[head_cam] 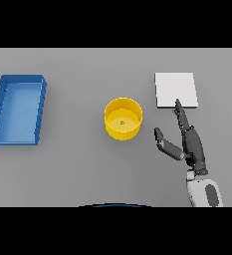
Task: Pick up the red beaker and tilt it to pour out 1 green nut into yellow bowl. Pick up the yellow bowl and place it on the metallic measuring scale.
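Observation:
A yellow bowl (123, 118) stands upright at the table's middle with a small green nut (122, 122) lying inside it. To its right and slightly farther back lies the flat, pale metallic scale (175, 90). My right hand (191, 143) rests to the right of the bowl, fingers straight and pointing toward the scale's near edge, thumb spread toward the bowl. It is apart from the bowl and holds nothing. No red beaker shows in the head view. My left hand is out of sight.
A blue rectangular tray (19, 108) lies at the far left of the grey table, with nothing visible inside it.

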Motion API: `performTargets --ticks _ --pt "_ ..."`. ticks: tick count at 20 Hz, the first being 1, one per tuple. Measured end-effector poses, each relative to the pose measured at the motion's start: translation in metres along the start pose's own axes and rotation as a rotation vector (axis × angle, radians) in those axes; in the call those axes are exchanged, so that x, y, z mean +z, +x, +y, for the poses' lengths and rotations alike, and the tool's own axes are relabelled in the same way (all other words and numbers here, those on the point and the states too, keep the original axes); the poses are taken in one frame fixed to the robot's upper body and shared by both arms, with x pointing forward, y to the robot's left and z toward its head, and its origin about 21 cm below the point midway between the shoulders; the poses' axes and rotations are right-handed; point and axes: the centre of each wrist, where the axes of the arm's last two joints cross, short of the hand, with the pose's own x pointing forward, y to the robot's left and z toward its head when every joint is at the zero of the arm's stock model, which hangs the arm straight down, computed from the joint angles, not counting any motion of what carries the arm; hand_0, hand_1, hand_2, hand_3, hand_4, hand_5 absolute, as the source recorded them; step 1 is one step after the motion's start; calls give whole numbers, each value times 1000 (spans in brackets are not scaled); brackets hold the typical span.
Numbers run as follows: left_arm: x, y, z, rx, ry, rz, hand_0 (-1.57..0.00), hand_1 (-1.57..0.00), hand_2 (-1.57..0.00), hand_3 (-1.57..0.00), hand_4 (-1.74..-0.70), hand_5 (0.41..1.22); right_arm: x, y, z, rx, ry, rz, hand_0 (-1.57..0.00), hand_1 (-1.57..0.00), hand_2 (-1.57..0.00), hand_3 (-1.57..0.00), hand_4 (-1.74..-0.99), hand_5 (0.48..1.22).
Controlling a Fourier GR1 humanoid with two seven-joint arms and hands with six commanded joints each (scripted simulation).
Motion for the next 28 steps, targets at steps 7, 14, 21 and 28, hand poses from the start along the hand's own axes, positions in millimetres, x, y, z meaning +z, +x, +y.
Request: performTargets --ticks 7,14,21,28 --pt "14 -71 -43 209 -41 144 -1571 -1571 -1571 -1379 -1741 1221 -5 2 -2 29 7 8 1 1 1 1 -1202 709" --pt "61 -109 -80 295 -64 242 -1571 -1571 -1571 -1383 -1741 1221 -5 -2 -1 24 0 6 1 1 1 1 -1186 687" --pt "94 -119 -79 274 -223 265 -1571 -1545 -1489 -1238 -1311 774 -6 -1 4 27 8 7 1 1 1 1 -1163 671" --pt "105 -136 -72 140 -420 130 -410 -361 -343 -289 -762 651 -1 -2 -4 34 8 1 1 1 1 1 -1145 685"
